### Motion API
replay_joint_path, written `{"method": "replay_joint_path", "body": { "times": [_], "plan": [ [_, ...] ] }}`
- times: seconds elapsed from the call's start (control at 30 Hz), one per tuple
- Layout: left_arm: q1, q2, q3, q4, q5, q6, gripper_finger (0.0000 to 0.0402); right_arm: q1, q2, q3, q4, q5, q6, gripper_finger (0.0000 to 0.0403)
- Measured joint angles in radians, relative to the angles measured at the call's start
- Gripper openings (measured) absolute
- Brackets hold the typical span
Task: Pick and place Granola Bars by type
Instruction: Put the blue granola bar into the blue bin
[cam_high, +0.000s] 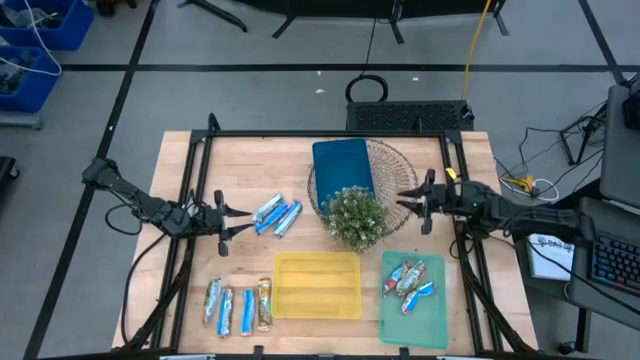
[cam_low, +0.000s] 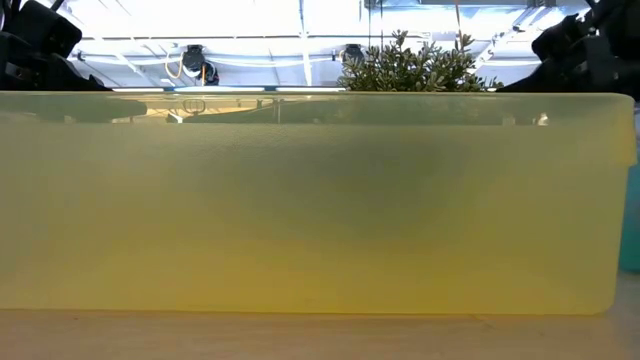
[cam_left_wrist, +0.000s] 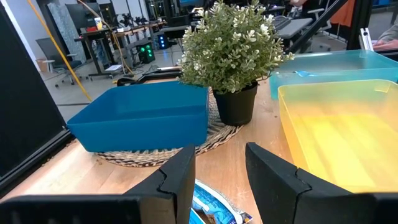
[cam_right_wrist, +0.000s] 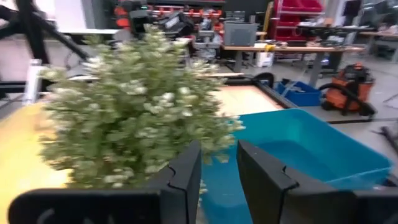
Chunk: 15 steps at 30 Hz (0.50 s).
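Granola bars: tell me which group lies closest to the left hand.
The three blue bars just ahead of the left hand, left of the plant. The row of four sits at the table's front edge; the others lie in the green tray.

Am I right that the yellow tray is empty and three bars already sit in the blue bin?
Not quite. The yellow tray is empty, but the three bars lie in the green tray, not the blue bin, as the high view shows.
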Motion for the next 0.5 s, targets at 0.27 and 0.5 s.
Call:
{"method": "replay_joint_path", "body": {
  "times": [0.27, 0.5],
  "plan": [
    [0.0, 0.0, 0.0, 0.0, 0.0, 0.0, 0.0145, -0.06, -0.08, -0.045, 0.006, -0.001, -0.034, 0.0093],
    [0.0, 0.0, 0.0, 0.0, 0.0, 0.0, 0.0145, -0.072, -0.191, -0.074, -0.007, -0.033, -0.037, 0.0093]
  ]
}}
